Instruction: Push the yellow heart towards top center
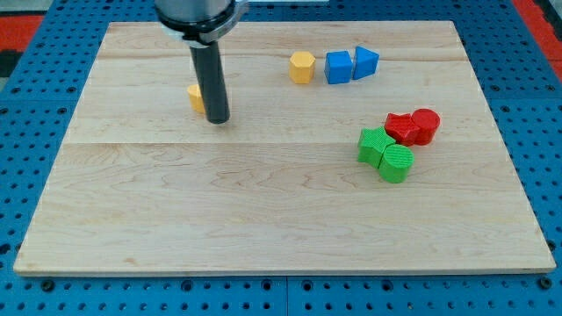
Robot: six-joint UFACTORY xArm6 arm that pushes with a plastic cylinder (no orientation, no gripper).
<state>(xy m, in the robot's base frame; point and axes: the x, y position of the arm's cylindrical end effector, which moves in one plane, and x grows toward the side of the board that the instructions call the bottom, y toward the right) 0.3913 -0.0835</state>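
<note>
A yellow block (pixel 195 96), the yellow heart by the task, lies in the upper left part of the wooden board (pixel 263 219), mostly hidden behind the rod. My tip (pixel 218 119) rests on the board just to the right of and slightly below this block, touching or nearly touching it. The rod rises dark and straight from the tip to the grey arm end.
A yellow hexagonal block (pixel 301 67), a blue cube (pixel 338 67) and a blue triangular block (pixel 365 62) stand in a row at top centre-right. Two red blocks (pixel 413 127) and two green blocks (pixel 385 154) cluster at the right. Blue pegboard (pixel 35 105) surrounds the board.
</note>
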